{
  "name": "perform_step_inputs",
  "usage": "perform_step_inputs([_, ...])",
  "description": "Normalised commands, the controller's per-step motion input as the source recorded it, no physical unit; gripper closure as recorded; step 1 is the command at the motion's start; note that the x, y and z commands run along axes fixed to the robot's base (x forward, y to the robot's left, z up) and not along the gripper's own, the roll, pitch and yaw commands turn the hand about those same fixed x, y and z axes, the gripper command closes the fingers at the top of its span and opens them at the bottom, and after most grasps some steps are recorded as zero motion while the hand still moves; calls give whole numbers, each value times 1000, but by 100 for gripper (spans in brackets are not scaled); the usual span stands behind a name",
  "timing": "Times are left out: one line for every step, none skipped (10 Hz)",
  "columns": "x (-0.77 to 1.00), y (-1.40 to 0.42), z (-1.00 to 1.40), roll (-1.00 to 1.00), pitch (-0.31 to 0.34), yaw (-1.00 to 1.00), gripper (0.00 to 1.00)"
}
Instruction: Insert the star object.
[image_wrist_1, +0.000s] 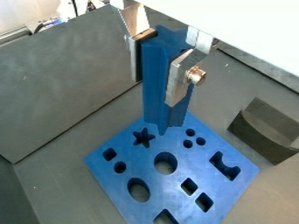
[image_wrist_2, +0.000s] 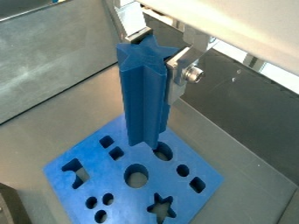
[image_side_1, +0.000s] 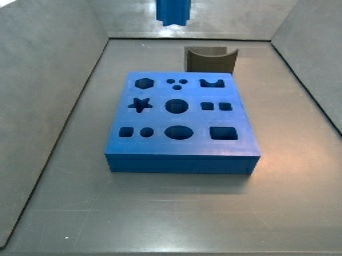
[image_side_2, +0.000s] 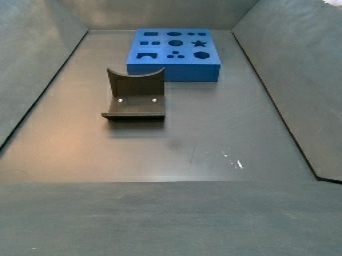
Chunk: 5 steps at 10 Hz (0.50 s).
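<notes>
My gripper (image_wrist_1: 158, 68) is shut on the star object (image_wrist_1: 162, 87), a tall bright-blue peg with a star cross-section. The peg hangs upright above the blue block (image_wrist_1: 176, 184). It also shows in the other wrist view (image_wrist_2: 145, 96) between the silver fingers (image_wrist_2: 177, 68) of the gripper (image_wrist_2: 152, 52). The star hole (image_wrist_1: 142, 137) lies open near the peg's lower end, also seen in a wrist view (image_wrist_2: 163, 206). In a side view only the peg's lower end (image_side_1: 173, 10) shows, high above the block (image_side_1: 181, 120) with its star hole (image_side_1: 138, 103). The gripper is out of view in both side views.
A dark grey curved piece (image_side_1: 210, 58) stands on the floor beside the block; it also shows in a side view (image_side_2: 135, 95) and a wrist view (image_wrist_1: 267, 129). Grey walls (image_side_1: 67, 90) enclose the floor. The block (image_side_2: 177, 52) has several other shaped holes.
</notes>
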Motion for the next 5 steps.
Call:
perform_step_inputs([0, 3, -106, 0, 0, 0, 100])
perform_step_inputs([-120, 0, -74, 0, -50, 0, 100])
perform_step_inputs([-171, 0, -323, 30, -60, 0, 100])
perform_step_inputs([-223, 0, -1000, 80, -126, 0, 100])
perform_step_inputs([-331, 0, -1000, 71, -94, 0, 100])
